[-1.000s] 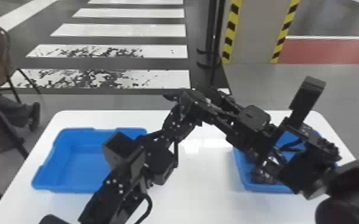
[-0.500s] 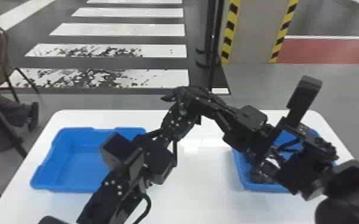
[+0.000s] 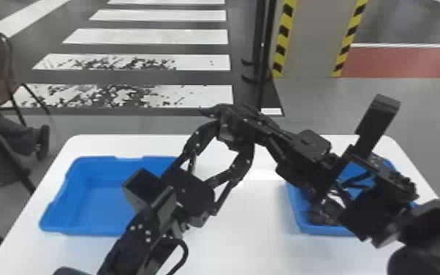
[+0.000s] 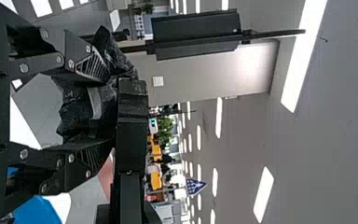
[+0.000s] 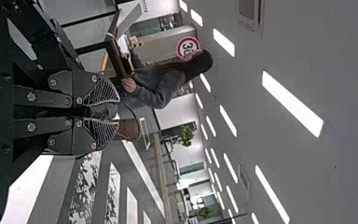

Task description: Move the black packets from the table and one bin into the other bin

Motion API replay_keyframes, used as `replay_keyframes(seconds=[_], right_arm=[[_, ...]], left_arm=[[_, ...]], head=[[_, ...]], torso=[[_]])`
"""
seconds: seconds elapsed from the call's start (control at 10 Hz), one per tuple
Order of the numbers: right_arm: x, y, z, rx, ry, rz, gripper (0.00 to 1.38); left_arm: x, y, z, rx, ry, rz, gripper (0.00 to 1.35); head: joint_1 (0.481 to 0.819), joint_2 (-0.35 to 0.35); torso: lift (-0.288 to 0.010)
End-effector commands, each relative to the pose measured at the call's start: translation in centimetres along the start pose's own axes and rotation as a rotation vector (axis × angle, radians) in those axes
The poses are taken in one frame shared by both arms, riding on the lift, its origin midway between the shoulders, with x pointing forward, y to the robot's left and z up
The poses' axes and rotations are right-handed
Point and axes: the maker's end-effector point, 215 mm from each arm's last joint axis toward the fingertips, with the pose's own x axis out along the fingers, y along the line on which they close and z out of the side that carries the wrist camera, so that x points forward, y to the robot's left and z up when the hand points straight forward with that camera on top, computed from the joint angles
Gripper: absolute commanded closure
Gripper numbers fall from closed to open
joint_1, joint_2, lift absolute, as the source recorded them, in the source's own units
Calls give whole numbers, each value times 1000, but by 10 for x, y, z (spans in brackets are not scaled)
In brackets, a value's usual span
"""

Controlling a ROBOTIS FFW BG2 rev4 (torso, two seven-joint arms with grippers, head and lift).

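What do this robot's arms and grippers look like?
The left arm and right arm are black and jointed, with boxy sections. A black cable loops beside the left one. The left gripper is black too, with round silver screws on its linkages and ridged, roughly triangular fingers.

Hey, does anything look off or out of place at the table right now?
Maybe: the left gripper and right gripper crowd together above the table, with a crumpled black packet between the left gripper's fingers. That looks cramped, though it may just be a handover. I see no spill or damage.
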Motion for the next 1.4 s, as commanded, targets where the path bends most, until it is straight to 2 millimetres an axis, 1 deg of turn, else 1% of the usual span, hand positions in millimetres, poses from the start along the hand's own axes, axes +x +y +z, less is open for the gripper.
replay_keyframes(seconds=[0.0, 0.1, 0.2, 0.3, 0.4, 0.5, 0.6, 0.7, 0.8, 0.9, 1.0, 1.1, 1.2, 1.3], right_arm=[[-4, -12, 16, -25, -35, -25, 1204], [-11, -27, 28, -50, -56, -57, 1204], [-20, -39, 38, -73, -71, -89, 1204], [-35, -59, 42, -106, -69, -145, 1204], [-58, -89, 31, -127, -31, -223, 1204], [-88, -125, 11, -132, 17, -317, 1202], [-124, -159, -9, -133, 69, -410, 1204], [-165, -193, -23, -141, 111, -511, 1202], [-202, -221, -32, -154, 150, -594, 1202], [-232, -242, -37, -165, 181, -659, 1202], [-256, -257, -44, -166, 206, -707, 1202], [-271, -271, -53, -160, 229, -742, 1179], [-274, -290, -56, -170, 235, -759, 1038], [-266, -294, -59, -149, 208, -727, 555]], left_arm=[[-1, 1, -4, -1, 8, 1, 160], [-1, 2, -7, -6, 14, 5, 125], [-2, 3, -8, -5, 16, 9, 125], [-3, 7, -10, -4, 24, 15, 125], [-6, 14, -11, -4, 22, 30, 125], [-10, 21, -13, -2, 21, 47, 125], [-11, 24, -14, -5, 22, 57, 125], [-14, 30, -14, -8, 17, 71, 125], [-17, 35, -17, -10, 24, 83, 125], [-17, 37, -16, -9, 21, 87, 125], [-17, 37, -15, -9, 18, 88, 125], [-18, 40, -16, -8, 18, 93, 125], [-20, 43, -17, -10, 20, 102, 125], [-18, 41, -15, -8, 15, 97, 125]], head=[[639, 0], [633, -9], [625, -24], [617, -42], [612, -63], [612, -76], [624, -109], [643, -147], [663, -191], [672, -216], [686, -264], [695, -303], [695, -328], [695, -335]], torso=[[-110], [-110], [-110], [-110], [-110], [-110], [-110], [-110], [-110], [-110], [-110], [-110], [-110], [-110]])
